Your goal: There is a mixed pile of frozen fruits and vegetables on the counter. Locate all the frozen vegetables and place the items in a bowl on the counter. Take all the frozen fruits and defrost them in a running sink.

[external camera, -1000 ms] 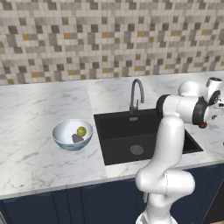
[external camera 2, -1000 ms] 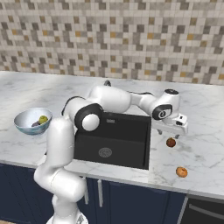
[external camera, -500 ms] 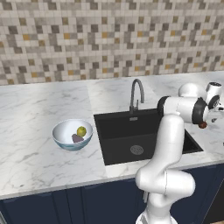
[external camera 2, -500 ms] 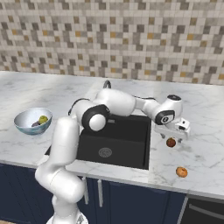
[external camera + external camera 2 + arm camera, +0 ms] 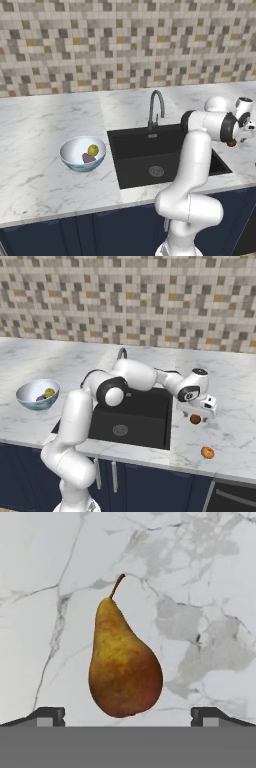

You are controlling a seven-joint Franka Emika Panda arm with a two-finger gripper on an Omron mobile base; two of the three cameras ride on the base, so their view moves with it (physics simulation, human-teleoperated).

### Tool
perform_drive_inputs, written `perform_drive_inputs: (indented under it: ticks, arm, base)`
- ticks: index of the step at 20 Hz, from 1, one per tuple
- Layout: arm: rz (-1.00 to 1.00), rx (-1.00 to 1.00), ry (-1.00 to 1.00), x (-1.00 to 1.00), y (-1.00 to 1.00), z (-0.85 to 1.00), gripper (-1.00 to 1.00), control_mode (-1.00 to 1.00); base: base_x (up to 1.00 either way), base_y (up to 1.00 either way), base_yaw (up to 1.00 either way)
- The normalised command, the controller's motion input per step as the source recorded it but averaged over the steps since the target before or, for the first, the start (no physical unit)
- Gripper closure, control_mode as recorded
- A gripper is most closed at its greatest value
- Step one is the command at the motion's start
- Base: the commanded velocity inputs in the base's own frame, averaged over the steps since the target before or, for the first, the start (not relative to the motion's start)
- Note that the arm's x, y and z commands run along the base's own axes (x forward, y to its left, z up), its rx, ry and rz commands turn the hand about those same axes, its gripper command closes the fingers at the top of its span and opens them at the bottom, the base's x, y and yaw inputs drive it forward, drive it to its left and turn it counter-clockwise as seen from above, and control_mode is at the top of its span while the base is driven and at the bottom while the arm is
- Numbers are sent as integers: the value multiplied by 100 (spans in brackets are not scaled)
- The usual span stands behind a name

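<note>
The bowl (image 5: 82,154) sits on the counter (image 5: 40,135) far off on the other side of the sink (image 5: 150,157) from the gripper (image 5: 206,412), and it already holds two pieces: a yellow-green ball (image 5: 93,149) and a dark purple lump (image 5: 88,158). So the vegetable half of the task looks finished.

The fruit half is not yet done. The gripper hangs low over the counter just past the sink's right edge, directly above a reddish-brown pear (image 5: 125,667). In the hand view the pear lies on the marble between the two fingertips (image 5: 47,714), stem pointing away from the hand, and the jaws stand at their widest, well clear of its sides. Nothing is held. I judge this to be the moment before a grasp: the hand is lined up over the pear but has not closed on it.

A second fruit, a small orange piece (image 5: 207,452), lies on the counter nearer the front edge, a little way off from the gripper and apart from the pear. It is untouched.

The sink basin is bare apart from its drain (image 5: 156,171), and no water can be made out at the faucet (image 5: 156,106), so both fruits and the running water seem still to come.
</note>
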Motion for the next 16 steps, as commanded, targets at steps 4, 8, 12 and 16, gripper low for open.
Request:
perform_drive_inputs:
  ticks: [4,8,12,16]
  arm:
    - [1,0,0,18,3,-24,-100,-100]
    - [1,0,0,20,0,-16,-100,-100]
    - [1,0,0,7,0,-12,100,-100]
    - [0,0,0,0,0,0,100,-100]
  base:
    - [0,0,0]
    - [0,0,0]
    - [0,0,0]
    - [0,0,0]
